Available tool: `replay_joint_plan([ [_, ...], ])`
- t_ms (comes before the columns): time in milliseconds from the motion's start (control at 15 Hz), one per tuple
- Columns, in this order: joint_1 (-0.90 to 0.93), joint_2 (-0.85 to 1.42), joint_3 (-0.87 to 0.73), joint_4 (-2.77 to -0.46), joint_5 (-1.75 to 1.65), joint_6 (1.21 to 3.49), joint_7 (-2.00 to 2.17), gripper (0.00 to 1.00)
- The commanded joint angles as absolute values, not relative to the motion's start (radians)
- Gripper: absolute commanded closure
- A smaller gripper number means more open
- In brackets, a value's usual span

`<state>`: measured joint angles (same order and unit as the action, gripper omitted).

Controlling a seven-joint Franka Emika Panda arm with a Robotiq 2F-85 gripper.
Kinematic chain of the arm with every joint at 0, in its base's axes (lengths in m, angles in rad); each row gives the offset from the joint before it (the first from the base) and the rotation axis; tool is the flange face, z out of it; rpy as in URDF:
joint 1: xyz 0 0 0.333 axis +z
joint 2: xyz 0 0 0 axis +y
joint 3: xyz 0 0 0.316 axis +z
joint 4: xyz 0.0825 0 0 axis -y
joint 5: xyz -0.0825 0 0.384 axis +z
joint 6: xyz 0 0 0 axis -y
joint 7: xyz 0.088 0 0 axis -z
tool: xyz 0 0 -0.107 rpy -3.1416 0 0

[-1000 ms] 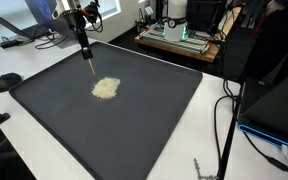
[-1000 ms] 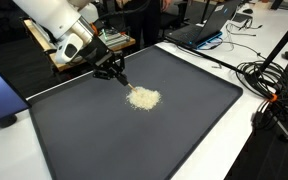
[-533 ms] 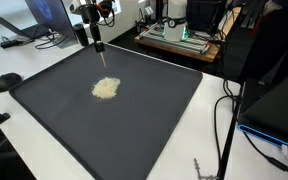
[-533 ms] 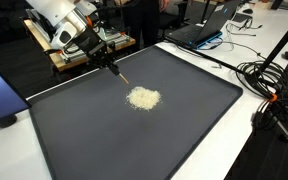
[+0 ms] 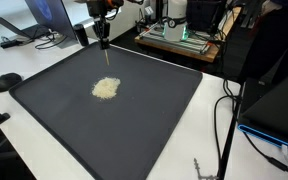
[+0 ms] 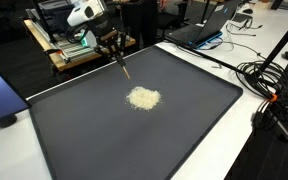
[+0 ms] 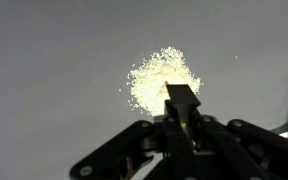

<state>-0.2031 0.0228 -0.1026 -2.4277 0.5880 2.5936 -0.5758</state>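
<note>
Fingers (image 5: 103, 36) pinched shut on thin stick (image 5: 105, 55) | tip hangs over black mat (image 5: 134, 125), near grain pile (image 5: 105, 88) | white table (image 5: 4, 68) beneath | laptop (image 6: 206, 25), cables (image 6: 264, 75) well apart from pile

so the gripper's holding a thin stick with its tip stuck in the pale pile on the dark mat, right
Not quite. The gripper is shut on the thin stick, but the tip is not in the pale pile. Both exterior views show the tip apart from the pile, nearer one edge of the dark mat.
</note>
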Motion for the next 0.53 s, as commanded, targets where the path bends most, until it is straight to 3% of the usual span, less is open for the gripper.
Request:
replay_joint_plan([
  [0, -0.150, -0.052, -0.096, -2.507, 0.382, 2.689, -0.518, 0.97],
  [467, -0.087, -0.109, -0.078, -2.590, 0.062, 2.797, -0.460, 0.97],
])
